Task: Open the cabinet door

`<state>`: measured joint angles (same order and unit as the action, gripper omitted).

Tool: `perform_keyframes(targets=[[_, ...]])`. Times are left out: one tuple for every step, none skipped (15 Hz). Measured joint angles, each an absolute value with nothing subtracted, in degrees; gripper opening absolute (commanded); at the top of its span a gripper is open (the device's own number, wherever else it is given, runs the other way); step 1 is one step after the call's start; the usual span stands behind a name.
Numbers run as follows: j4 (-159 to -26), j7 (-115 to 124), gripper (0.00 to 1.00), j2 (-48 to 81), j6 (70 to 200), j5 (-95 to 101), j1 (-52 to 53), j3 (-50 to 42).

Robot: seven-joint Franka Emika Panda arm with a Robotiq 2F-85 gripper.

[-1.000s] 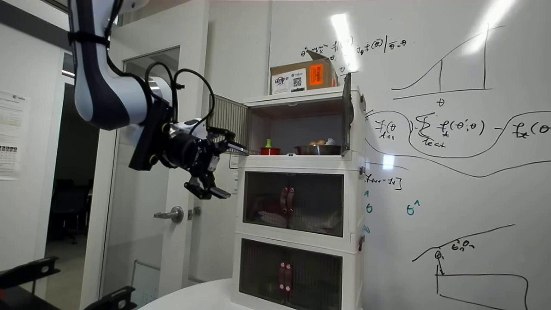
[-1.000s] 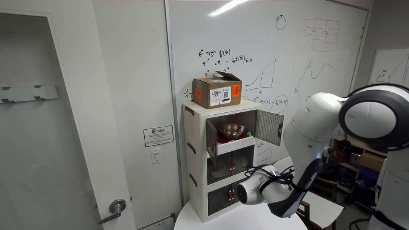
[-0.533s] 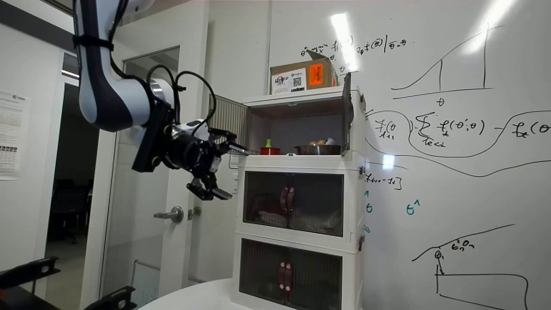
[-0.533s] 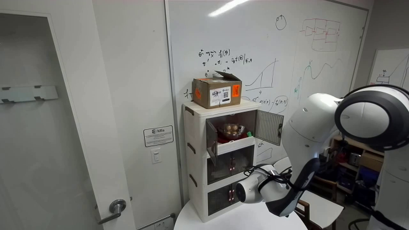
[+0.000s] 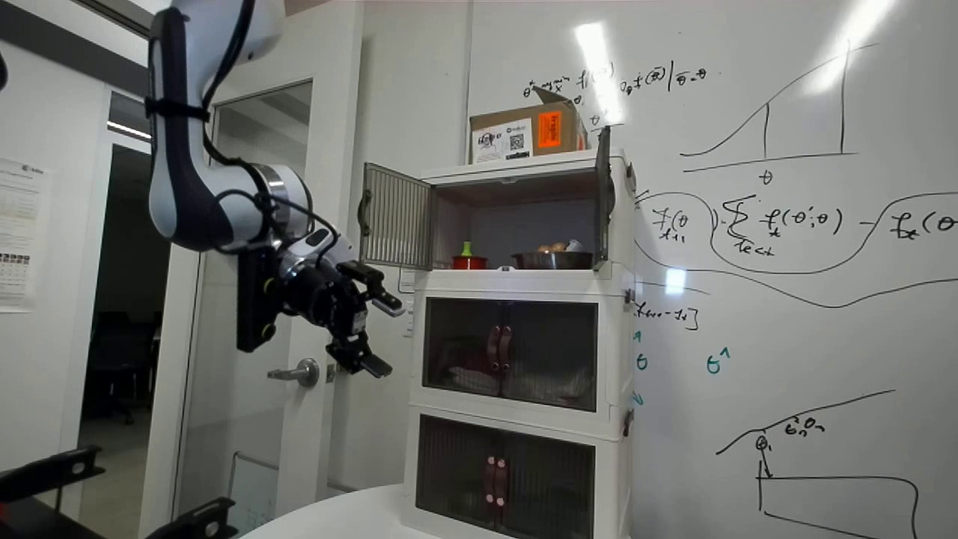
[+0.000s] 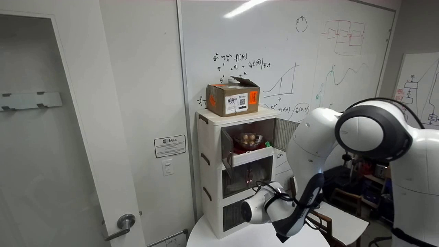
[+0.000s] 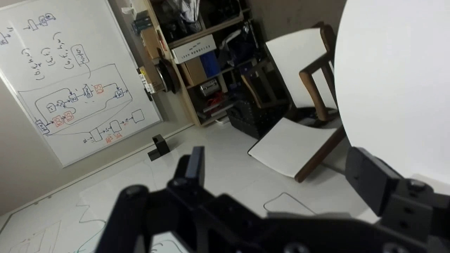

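The gripper [image 5: 384,336] stood with jaws spread wide; in an exterior view the closed middle-tier cabinet door [image 5: 460,340] lay right of it, apart.

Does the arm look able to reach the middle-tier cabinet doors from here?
Probably yes, after turning: the jaws stand open and nothing covers the shut middle-tier doors in an exterior view. The wrist view shows neither door.
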<state>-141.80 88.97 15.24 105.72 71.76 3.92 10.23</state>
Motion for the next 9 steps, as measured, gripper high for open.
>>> perform_keyframes(targets=[[-140.54, 92.73, 1.0, 17.36, 105.54, 73.96, 5.02, 10.21], [-139.09, 96.35, 1.0, 19.68, 105.09, 76.35, 6.18, 10.18], [-137.5, 99.85, 1.0, 22.11, 104.46, 78.77, 7.25, 10.13], [-135.82, 103.25, 1.0, 24.42, 103.82, 80.84, 8.17, 10.05], [-134.06, 106.48, 1.0, 26.59, 103.1, 82.56, 8.92, 10.0], [-132.12, 109.52, 1.0, 28.62, 102.43, 83.85, 9.5, 9.96], [-130.12, 112.23, 1.0, 30.44, 101.9, 84.88, 9.91, 9.91], [-128.1, 114.69, 1.0, 32.02, 101.59, 85.67, 10.14, 9.88], [-125.96, 116.95, 1.0, 33.42, 101.5, 86.38, 10.21, 9.83]])
